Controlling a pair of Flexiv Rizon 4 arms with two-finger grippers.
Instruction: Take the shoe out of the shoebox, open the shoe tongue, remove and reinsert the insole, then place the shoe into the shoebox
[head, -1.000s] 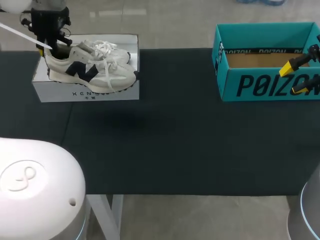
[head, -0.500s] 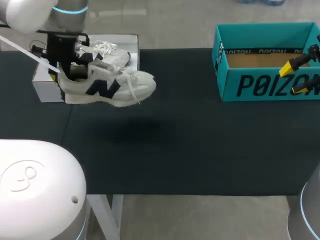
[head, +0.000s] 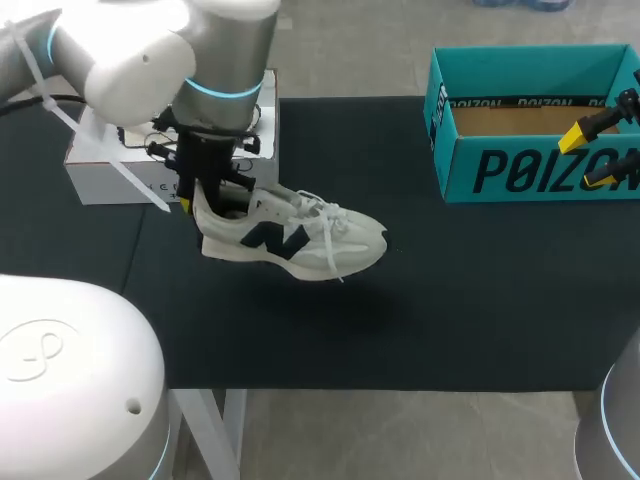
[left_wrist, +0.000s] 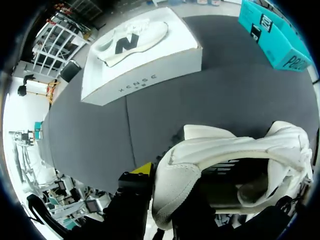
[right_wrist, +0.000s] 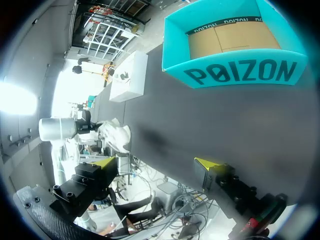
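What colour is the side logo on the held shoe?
The logo is dark navy on an off-white shoe; it is clearest in the head view.

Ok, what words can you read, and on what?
"POIZON": teal shoebox front, and smaller inside its back wall.
"N": side of the shoe in the left tool, and of the second shoe.
Front of the white box: small letters, "XENSE".

Dark table mat (head: 420, 320), white table leg (head: 234, 440), 2nd white sneaker (left_wrist: 132, 37) w/ navy logo atop white box (left_wrist: 150, 75)
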